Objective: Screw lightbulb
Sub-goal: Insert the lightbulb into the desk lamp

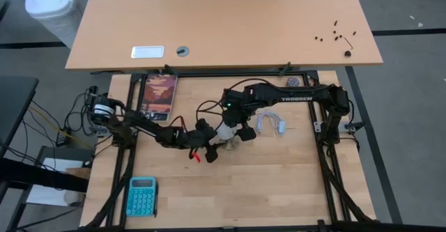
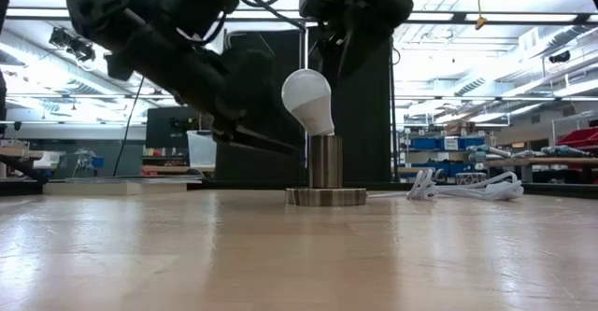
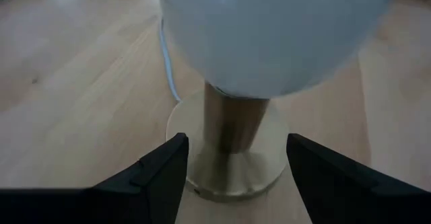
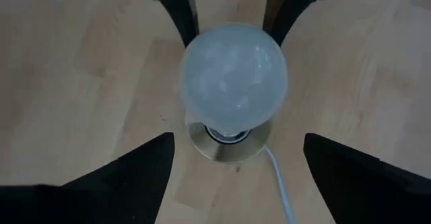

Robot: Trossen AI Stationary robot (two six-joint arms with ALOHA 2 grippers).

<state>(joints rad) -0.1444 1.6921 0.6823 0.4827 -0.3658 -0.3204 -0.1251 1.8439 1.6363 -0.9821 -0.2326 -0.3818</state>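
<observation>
The white lightbulb sits tilted in the upright metal socket, its screw base down in the tube; the socket stands on its round disc. My left gripper is open and low. Its fingers stand on either side of the socket's stem, coming from the table's left, and touch nothing. My right gripper is open above the bulb, pointing down, with its fingers well apart and clear of it. The bulb shows between both arms in the high view.
The socket's white cord lies coiled just right of the socket. A teal calculator lies at the near left, and a picture book at the far left. A larger wooden table stands behind.
</observation>
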